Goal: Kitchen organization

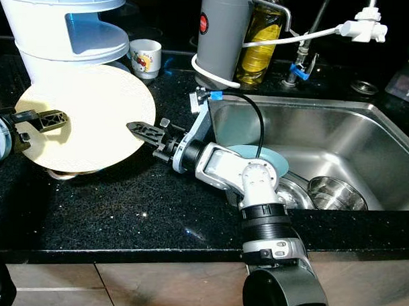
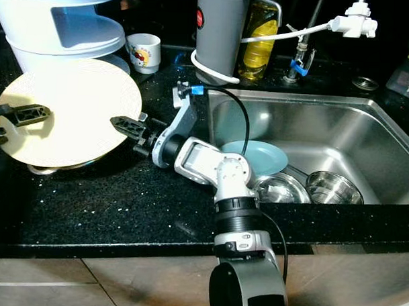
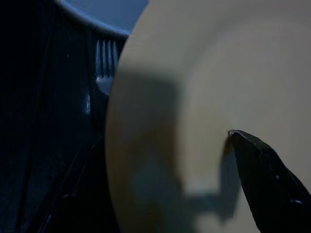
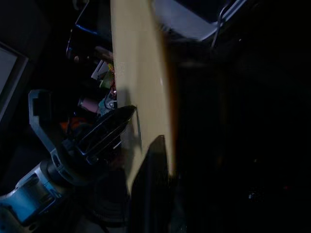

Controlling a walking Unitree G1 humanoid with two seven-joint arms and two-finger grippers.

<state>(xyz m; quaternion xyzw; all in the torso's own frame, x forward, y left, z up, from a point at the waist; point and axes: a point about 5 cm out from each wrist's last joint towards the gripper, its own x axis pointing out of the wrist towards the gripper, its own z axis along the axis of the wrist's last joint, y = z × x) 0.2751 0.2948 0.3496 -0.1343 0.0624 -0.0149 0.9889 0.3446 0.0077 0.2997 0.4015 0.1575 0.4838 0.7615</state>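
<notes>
2 grippers, the left gripper (image 1: 48, 121) open and the right gripper (image 1: 143, 131) pinched, are at opposite rims of the cream plate (image 1: 88, 119), held left of the sink (image 1: 367, 115), where a blue plate (image 1: 275, 159) and steel bowls (image 1: 334, 193) are judged still unsorted.

White tiered rack (image 1: 68, 27) cut off at top edge; mug (image 1: 144, 57) print illegible.

Cream plate (image 2: 71, 111) above black counter (image 2: 88, 203), both hands at its rim
</notes>
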